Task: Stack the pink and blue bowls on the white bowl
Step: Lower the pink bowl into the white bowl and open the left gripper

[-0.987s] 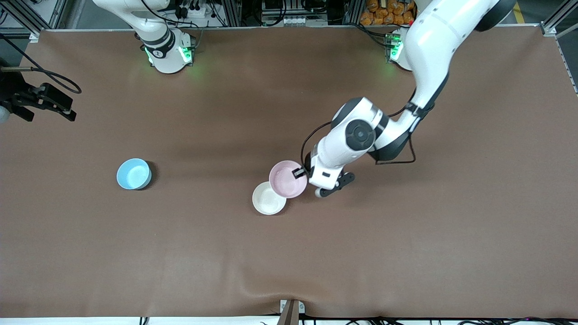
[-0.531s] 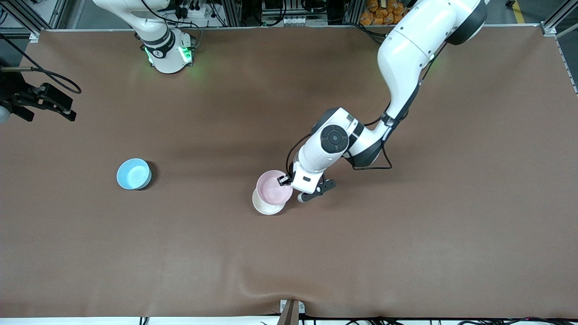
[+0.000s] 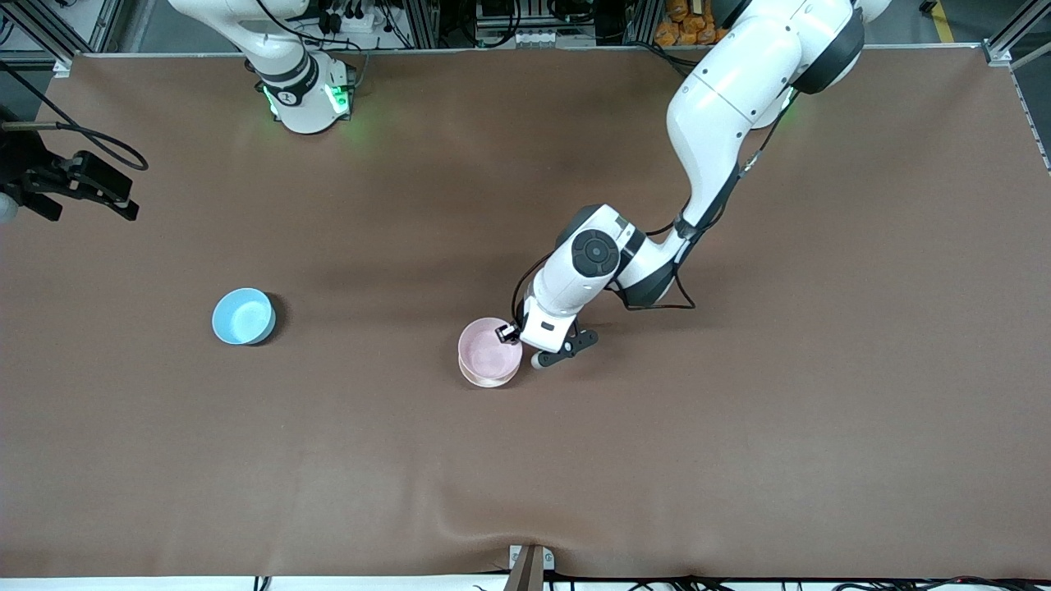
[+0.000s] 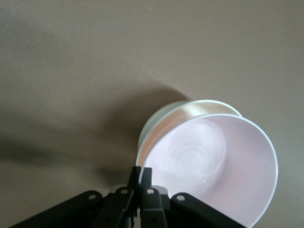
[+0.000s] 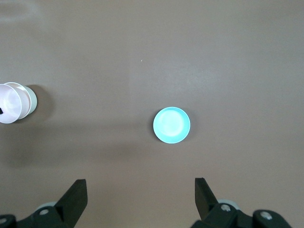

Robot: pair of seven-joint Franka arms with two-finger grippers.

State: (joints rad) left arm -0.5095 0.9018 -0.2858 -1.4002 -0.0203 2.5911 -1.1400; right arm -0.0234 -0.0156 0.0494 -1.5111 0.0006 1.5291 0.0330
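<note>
The white bowl (image 3: pixel 488 379) was almost wholly hidden beneath the pink bowl (image 3: pixel 487 350) at the centre of the front view; only a rim sliver was seen. The left gripper (image 3: pixel 507 332) was clamped on the pink bowl's rim, its arm bent down from the upper right. The blue bowl (image 3: pixel 243 316) sat at middle left. The right gripper (image 5: pixel 140 199), spread wide and empty, waited high over the table.

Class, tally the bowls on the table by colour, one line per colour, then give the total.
Pink bowl: 1
White bowl: 1
Blue bowl: 1
Total: 3 bowls
</note>
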